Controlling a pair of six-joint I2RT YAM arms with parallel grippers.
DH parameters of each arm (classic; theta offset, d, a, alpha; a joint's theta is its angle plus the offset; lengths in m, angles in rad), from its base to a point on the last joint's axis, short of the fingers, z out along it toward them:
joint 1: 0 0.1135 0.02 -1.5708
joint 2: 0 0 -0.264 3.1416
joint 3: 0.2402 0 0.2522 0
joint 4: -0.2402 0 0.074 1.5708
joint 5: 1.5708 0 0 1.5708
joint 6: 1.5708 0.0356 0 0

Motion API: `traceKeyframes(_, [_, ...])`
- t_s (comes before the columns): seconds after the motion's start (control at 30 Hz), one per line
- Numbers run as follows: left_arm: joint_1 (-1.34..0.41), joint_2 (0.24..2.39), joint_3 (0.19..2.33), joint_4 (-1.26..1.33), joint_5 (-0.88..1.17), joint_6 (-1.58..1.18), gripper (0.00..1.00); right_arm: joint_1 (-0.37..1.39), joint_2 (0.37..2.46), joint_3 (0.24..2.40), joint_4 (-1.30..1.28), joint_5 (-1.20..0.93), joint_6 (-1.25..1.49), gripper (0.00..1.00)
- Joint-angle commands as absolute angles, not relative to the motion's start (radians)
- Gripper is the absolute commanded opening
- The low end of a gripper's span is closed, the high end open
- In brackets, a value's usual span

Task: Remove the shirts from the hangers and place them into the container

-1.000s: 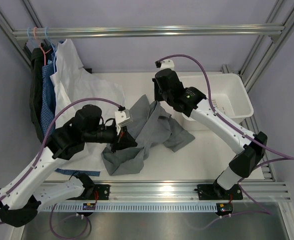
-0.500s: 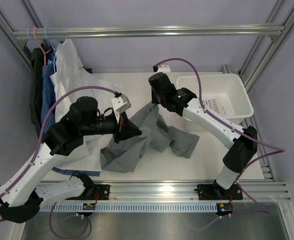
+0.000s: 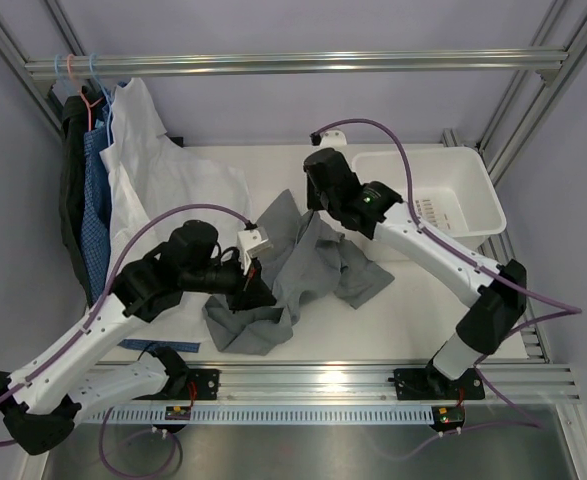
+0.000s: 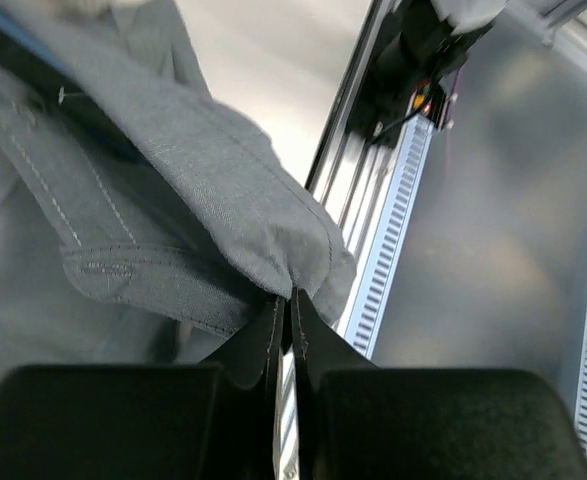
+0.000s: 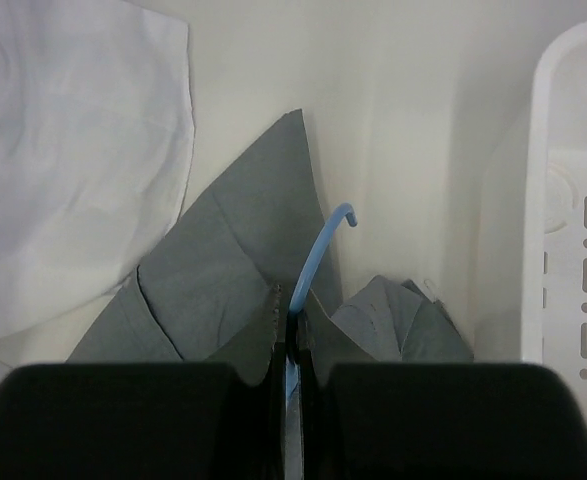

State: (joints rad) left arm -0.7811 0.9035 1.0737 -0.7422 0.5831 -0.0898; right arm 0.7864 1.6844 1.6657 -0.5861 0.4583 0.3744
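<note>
A plain grey shirt [image 3: 308,265] lies crumpled on the table between my two arms. My left gripper [image 3: 261,296] is shut on a folded hem of it [image 4: 263,230], the fabric pinched at the fingertips [image 4: 285,300]. My right gripper [image 3: 315,205] is shut on the stem of a light blue hanger [image 5: 318,255], whose hook curves up beyond the jaws above the grey shirt [image 5: 223,270]. The rest of that hanger is hidden under the cloth. The white container [image 3: 473,180] stands at the back right, its slotted base and rim [image 5: 548,150] right of my right gripper.
A white shirt [image 3: 148,170], a blue checked one [image 3: 95,190] and a dark one [image 3: 71,200] hang at the left from hangers [image 3: 88,75] on the aluminium rail [image 3: 323,63]. The white shirt's tail [image 5: 73,150] drapes onto the table. A slotted rail [image 4: 393,210] runs along the near edge.
My left gripper has lowered the grey fold a little. My right gripper swung left with the hanger, then came back a little to the right.
</note>
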Motion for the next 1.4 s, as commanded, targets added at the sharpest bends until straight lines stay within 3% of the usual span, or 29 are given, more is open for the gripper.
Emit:
traceKeyframes(0.0, [-0.796,0.842,1.003,-0.832,0.589,-0.112,0.09,0.767,1.519,1.586,-0.372,0.462,0.339,0.00])
traceKeyframes(0.03, [-0.796,0.833,0.987,-0.793,0.584,-0.120,0.16,0.764,1.496,1.538,-0.314,0.398,0.324,0.00])
traceKeyframes(0.07, [-0.795,0.815,0.985,-0.770,0.574,-0.129,0.33,0.767,1.462,1.514,-0.289,0.364,0.305,0.00])
traceKeyframes(0.13, [-0.795,0.799,0.988,-0.692,0.565,-0.155,0.55,0.767,1.434,1.456,-0.238,0.283,0.264,0.00])
traceKeyframes(0.17, [-0.796,0.793,1.000,-0.666,0.554,-0.161,0.70,0.767,1.407,1.434,-0.220,0.255,0.250,0.00])
traceKeyframes(0.23, [-0.795,0.785,1.022,-0.601,0.537,-0.189,0.82,0.767,1.376,1.370,-0.169,0.185,0.218,0.00])
traceKeyframes(0.33, [-0.795,0.796,1.087,-0.549,0.525,-0.215,0.90,0.769,1.307,1.298,-0.112,0.103,0.178,0.00])
traceKeyframes(0.47, [-0.795,0.808,1.157,-0.494,0.406,-0.248,0.89,0.767,1.272,1.255,-0.100,0.057,0.141,0.00])
traceKeyframes(0.63, [-0.796,0.921,1.244,-0.494,0.339,-0.311,0.70,0.769,1.262,1.244,-0.106,0.078,0.126,0.00])
traceKeyframes(0.8, [-0.798,1.058,1.238,-0.425,0.306,-0.512,0.61,0.769,1.272,1.250,-0.094,0.103,0.092,0.00])
traceKeyframes(1.37, [-0.839,1.235,1.197,-0.305,0.181,-0.759,0.40,0.769,1.307,1.266,-0.061,0.121,0.100,0.00])
